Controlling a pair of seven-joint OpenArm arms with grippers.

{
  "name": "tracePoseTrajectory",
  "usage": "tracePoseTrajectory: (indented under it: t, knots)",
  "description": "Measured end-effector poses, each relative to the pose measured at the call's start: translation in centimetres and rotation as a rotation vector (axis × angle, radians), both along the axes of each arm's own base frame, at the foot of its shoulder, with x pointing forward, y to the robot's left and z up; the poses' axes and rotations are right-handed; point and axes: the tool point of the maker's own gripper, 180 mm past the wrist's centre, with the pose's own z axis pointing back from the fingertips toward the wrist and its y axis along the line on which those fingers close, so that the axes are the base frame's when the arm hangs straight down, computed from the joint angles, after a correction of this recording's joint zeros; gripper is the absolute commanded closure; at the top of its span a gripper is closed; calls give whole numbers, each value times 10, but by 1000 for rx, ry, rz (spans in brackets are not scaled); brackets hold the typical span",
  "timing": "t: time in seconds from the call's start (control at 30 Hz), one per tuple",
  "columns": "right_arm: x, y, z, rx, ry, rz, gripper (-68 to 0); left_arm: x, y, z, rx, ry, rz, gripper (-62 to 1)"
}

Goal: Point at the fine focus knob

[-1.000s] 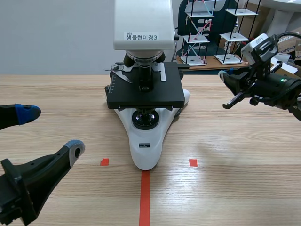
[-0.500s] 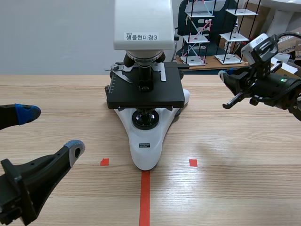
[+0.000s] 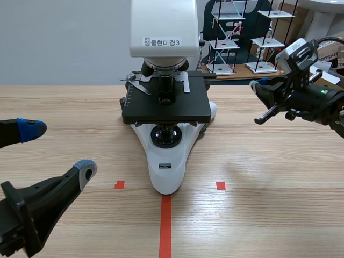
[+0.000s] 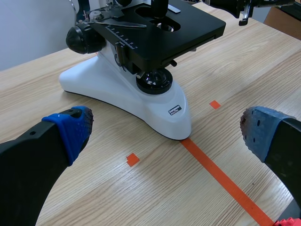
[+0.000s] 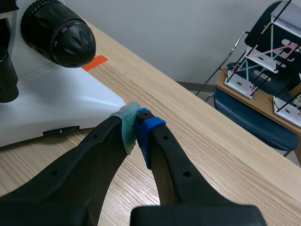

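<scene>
A pale wood-grain bench (image 3: 258, 215) runs back to a grey wall, with white-shelved wire racks (image 3: 226, 37) at 1 o'clock behind it. At the bench's middle stands a white microscope (image 3: 166, 161), its narrow foot toward 6 o'clock and its black stage (image 3: 166, 110) above a round lens. The fine focus knob (image 5: 74, 43) is the smaller black cap on the end of a larger ribbed, graduated knob, low on the microscope's 3 o'clock side. Its long axis lies level and points sideways out from the body, across the bench. A matching knob (image 4: 84, 38) sticks out of the opposite flank, toward 9 o'clock. The right end effector (image 3: 256, 88) hangs above the bench at about 2 o'clock of the microscope, well apart from it. Its pads are pressed together on nothing, and the knob lies ahead of it, off to one side, untouched. The left end effector (image 3: 56, 149) sits at 8 o'clock, fingers spread wide and gripping nothing, with the microscope's foot ahead between them.
</scene>
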Motion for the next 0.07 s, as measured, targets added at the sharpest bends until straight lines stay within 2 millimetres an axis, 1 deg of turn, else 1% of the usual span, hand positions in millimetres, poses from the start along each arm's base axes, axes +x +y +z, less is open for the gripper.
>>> tracePoseTrajectory:
  t: [0.07]
  knots:
    - [0,0,0,0,0,0,1,0,0,0,0,0,0,-623]
